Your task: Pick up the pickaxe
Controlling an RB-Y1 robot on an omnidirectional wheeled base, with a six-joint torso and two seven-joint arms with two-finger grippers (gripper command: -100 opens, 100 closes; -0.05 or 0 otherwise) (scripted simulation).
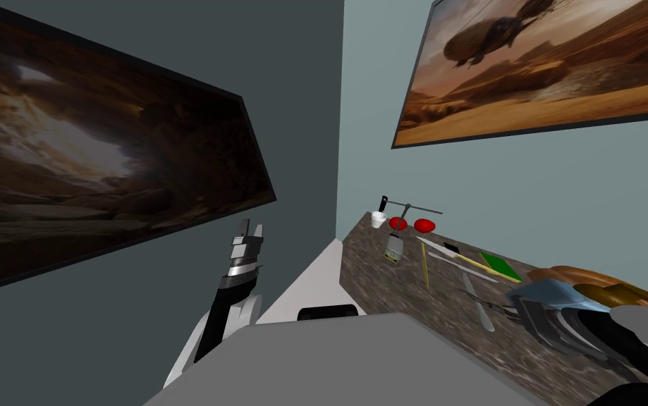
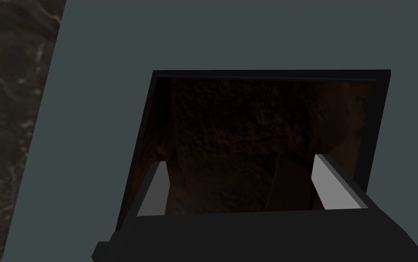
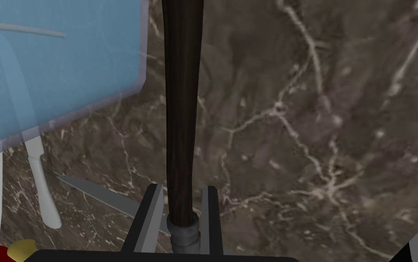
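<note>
The right gripper [image 3: 182, 186] has its fingers [image 3: 152, 218] open around the pickaxe [image 3: 183, 113], with a gap on both sides of the dark wooden handle just above its grey collar. From that collar a pointed grey blade runs out to one side, low over the dark veined marble bench [image 3: 317, 113]. The handle stretches straight away from the gripper across the bench top. Beside the handle lies a translucent blue panel [image 3: 57, 68], with a white utensil handle [image 3: 42, 182] partly under its edge. In the head view this arm reaches over the near end of the bench, whose far end carries a white cup [image 1: 378, 219], two red items [image 1: 424, 225], a thin yellow stick [image 1: 425, 264] and a flat green piece [image 1: 500, 266]. The left gripper [image 1: 249, 227] is raised at my left, off the bench's edge, and its fingers [image 2: 335, 184] stand well apart with nothing between them.
</note>
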